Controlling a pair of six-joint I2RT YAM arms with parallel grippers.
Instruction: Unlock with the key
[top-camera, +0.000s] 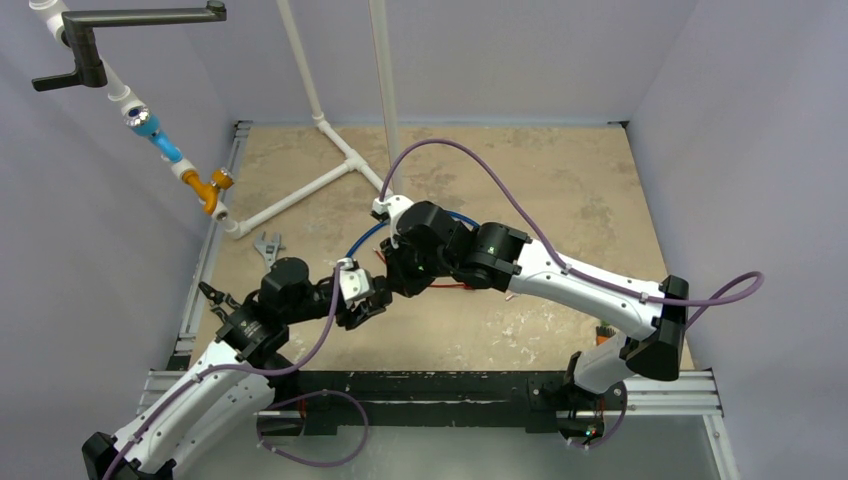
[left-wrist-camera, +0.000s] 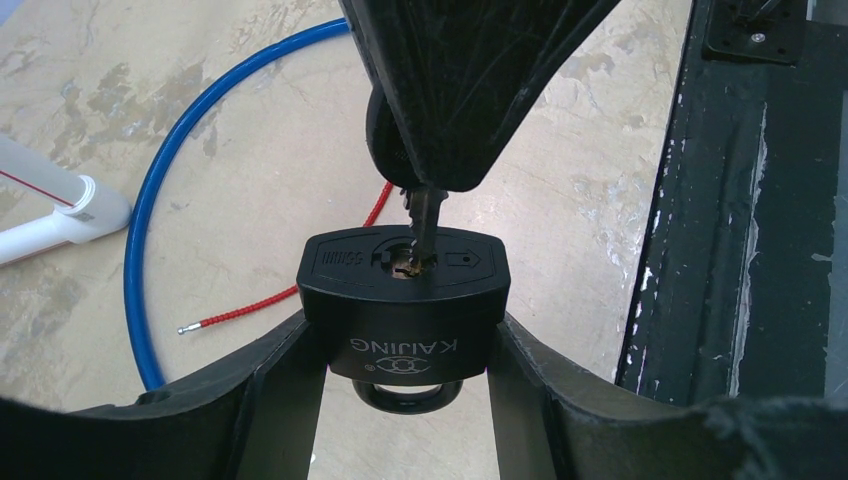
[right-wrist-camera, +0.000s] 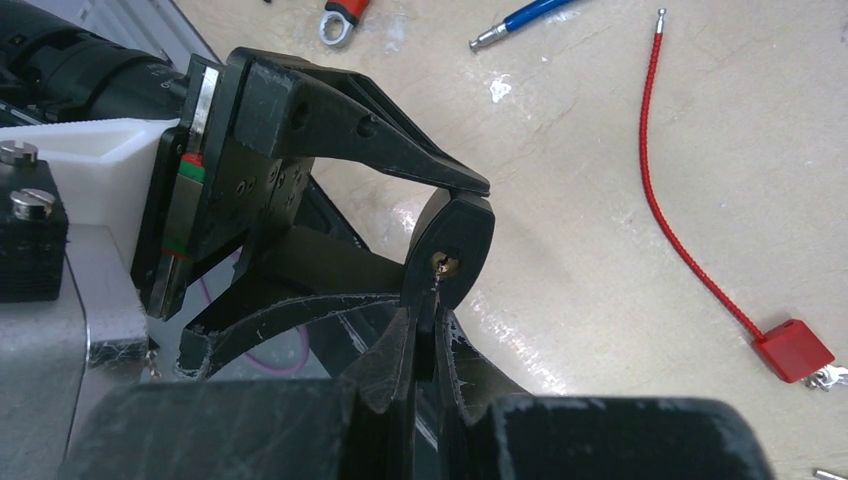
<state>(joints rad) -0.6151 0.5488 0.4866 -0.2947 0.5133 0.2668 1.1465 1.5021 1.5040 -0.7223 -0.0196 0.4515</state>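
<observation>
My left gripper (left-wrist-camera: 405, 345) is shut on a black padlock (left-wrist-camera: 404, 300) marked KAIJING, its keyhole face turned up toward the right gripper, its shackle below between the fingers. My right gripper (right-wrist-camera: 425, 305) is shut on a key (left-wrist-camera: 424, 220) with a black head. The key's metal blade tip sits in the brass keyhole (right-wrist-camera: 443, 264). In the top view the two grippers meet near the table's middle, the left gripper (top-camera: 368, 300) just left of the right gripper (top-camera: 395, 280).
A blue cable (left-wrist-camera: 150, 210) loops on the beige table (top-camera: 560, 190) beside a red cable (right-wrist-camera: 680, 230) with a red tag (right-wrist-camera: 793, 348). White PVC pipes (top-camera: 300, 190) stand at back left. A small wrench (top-camera: 268, 245) lies near them. A black rail (left-wrist-camera: 740, 220) runs along the near edge.
</observation>
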